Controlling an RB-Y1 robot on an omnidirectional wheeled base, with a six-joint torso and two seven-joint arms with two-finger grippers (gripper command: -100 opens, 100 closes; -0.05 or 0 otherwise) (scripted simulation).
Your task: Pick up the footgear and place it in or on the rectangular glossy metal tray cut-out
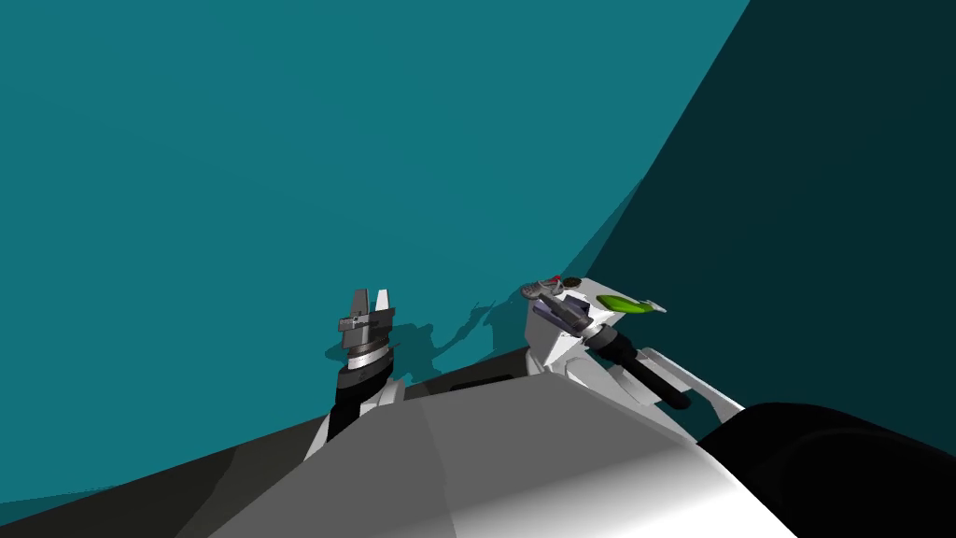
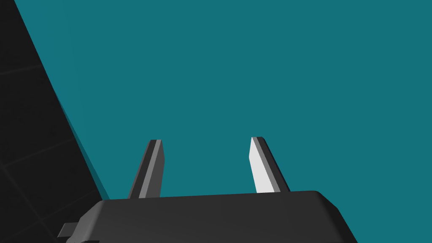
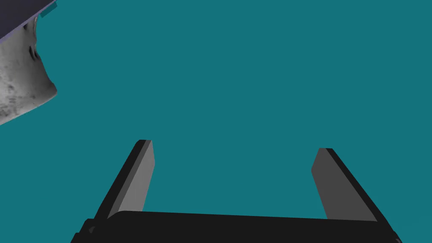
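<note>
My right gripper point(image 3: 235, 145) is open with nothing between its fingers, and it faces a flat teal wall point(image 3: 253, 76). Off to one side of it, apart from the fingers, a mottled grey-white rounded object point(image 3: 21, 84) sits under a dark purple edge point(image 3: 21, 12); I cannot tell whether it is the footgear. In the head view the right forearm point(image 1: 621, 353) reaches toward a small grey item point(image 1: 537, 290) on a white shape. My left gripper point(image 1: 371, 294) is raised in front of the wall, and it is open and empty point(image 2: 206, 139).
The teal wall point(image 1: 327, 140) stands close ahead, and a darker wall point(image 1: 822, 187) meets it on the right. A green flat object point(image 1: 624, 304) and a small red bit point(image 1: 557, 278) lie near the right hand. Dark floor point(image 2: 33, 147) lies beside the left gripper.
</note>
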